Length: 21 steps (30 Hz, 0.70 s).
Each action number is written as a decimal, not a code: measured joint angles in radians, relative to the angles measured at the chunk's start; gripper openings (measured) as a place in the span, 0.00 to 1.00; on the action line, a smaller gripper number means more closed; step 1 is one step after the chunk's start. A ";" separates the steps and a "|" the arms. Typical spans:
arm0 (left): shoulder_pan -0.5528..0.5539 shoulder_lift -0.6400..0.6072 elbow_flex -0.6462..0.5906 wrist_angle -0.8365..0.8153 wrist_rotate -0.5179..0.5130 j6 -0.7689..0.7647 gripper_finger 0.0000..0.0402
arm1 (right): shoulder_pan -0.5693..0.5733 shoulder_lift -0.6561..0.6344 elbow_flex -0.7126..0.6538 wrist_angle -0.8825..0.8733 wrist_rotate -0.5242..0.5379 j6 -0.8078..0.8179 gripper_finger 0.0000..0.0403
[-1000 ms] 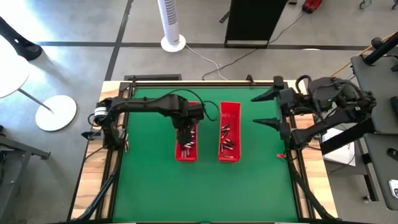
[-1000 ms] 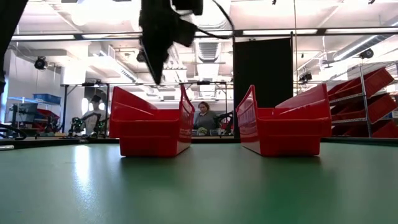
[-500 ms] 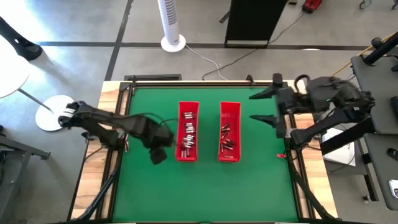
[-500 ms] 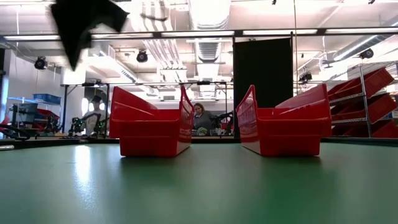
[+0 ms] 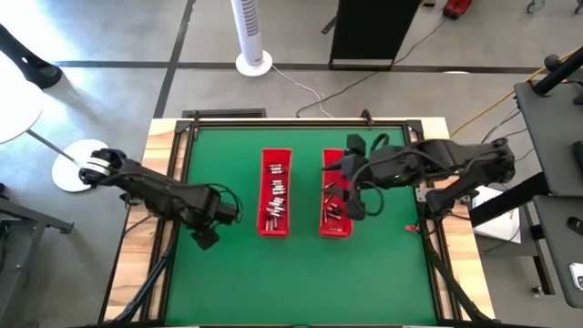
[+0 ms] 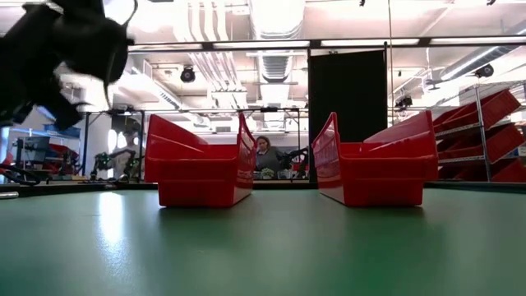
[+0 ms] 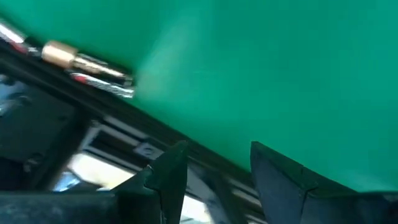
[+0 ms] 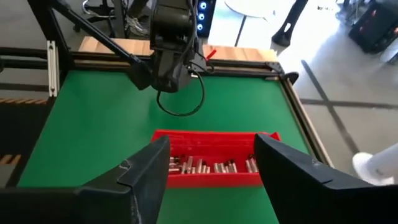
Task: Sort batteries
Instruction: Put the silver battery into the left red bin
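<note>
On the green table point(image 5: 301, 273), two red trays point(image 5: 275, 193) sit side by side, both already holding batteries point(image 5: 273, 202), so sorting looks underway. My right gripper point(image 5: 356, 202) hovers over the right tray point(image 5: 336, 164), fingers spread and empty, placed to pick there, I judge. My left gripper point(image 5: 205, 239) is moving down near the table's left edge, parted, holding nothing.

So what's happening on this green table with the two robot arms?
Two arms are sorting batteries between two red trays that sit side by side mid-table; both trays hold batteries. The right gripper hangs over the right tray, fingers apart, nothing visibly held. The left gripper is off over the bare green mat near the table's left side, fingers apart and empty.
</note>
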 joint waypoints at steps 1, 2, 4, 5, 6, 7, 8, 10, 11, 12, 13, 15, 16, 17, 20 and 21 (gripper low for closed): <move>0.002 0.013 -0.015 0.000 -0.008 0.015 0.39 | 0.003 0.007 0.000 0.000 0.000 0.011 0.55; 0.006 0.031 -0.017 0.000 -0.018 0.021 0.39 | 0.004 0.015 0.000 -0.002 0.000 0.026 0.54; 0.009 0.064 -0.006 0.008 -0.048 0.048 0.39 | 0.005 0.023 0.000 -0.005 -0.004 0.053 0.52; 0.011 0.084 0.001 0.005 -0.059 0.066 0.38 | 0.008 0.030 0.000 -0.010 -0.014 0.065 0.51; 0.017 0.107 0.006 0.000 -0.052 0.087 0.38 | 0.008 0.032 0.000 -0.015 -0.029 0.076 0.49; 0.023 0.134 0.009 0.002 -0.036 0.114 0.38 | 0.010 0.033 0.000 -0.020 -0.037 0.082 0.48; 0.028 0.160 0.012 0.002 -0.002 0.154 0.37 | 0.014 0.034 0.000 -0.022 -0.042 0.090 0.46; 0.035 0.215 0.015 -0.010 0.040 0.240 0.33 | 0.018 0.035 0.000 -0.017 -0.053 0.098 0.42; 0.035 0.245 0.014 -0.021 0.042 0.280 0.29 | 0.021 0.033 0.000 -0.017 -0.053 0.098 0.40; 0.035 0.275 0.014 -0.035 0.038 0.312 0.25 | 0.025 0.032 0.000 -0.017 -0.054 0.100 0.38; 0.035 0.299 0.010 -0.041 0.028 0.342 0.20 | 0.027 0.030 0.000 -0.017 -0.055 0.104 0.36; 0.035 0.330 -0.002 -0.038 0.004 0.376 0.08 | 0.030 0.026 0.000 -0.021 -0.057 0.117 0.32; 0.035 0.340 -0.014 -0.027 -0.003 0.381 0.04 | 0.031 0.021 0.000 -0.026 -0.057 0.123 0.30; 0.035 0.345 -0.029 -0.007 -0.005 0.383 0.02 | 0.031 0.015 0.000 -0.034 -0.057 0.124 0.29; 0.037 0.357 -0.080 0.044 -0.002 0.398 0.03 | 0.031 0.000 0.000 -0.049 -0.057 0.126 0.24; 0.037 0.362 -0.099 0.058 -0.002 0.393 0.02 | 0.031 -0.003 0.000 -0.052 -0.057 0.125 0.22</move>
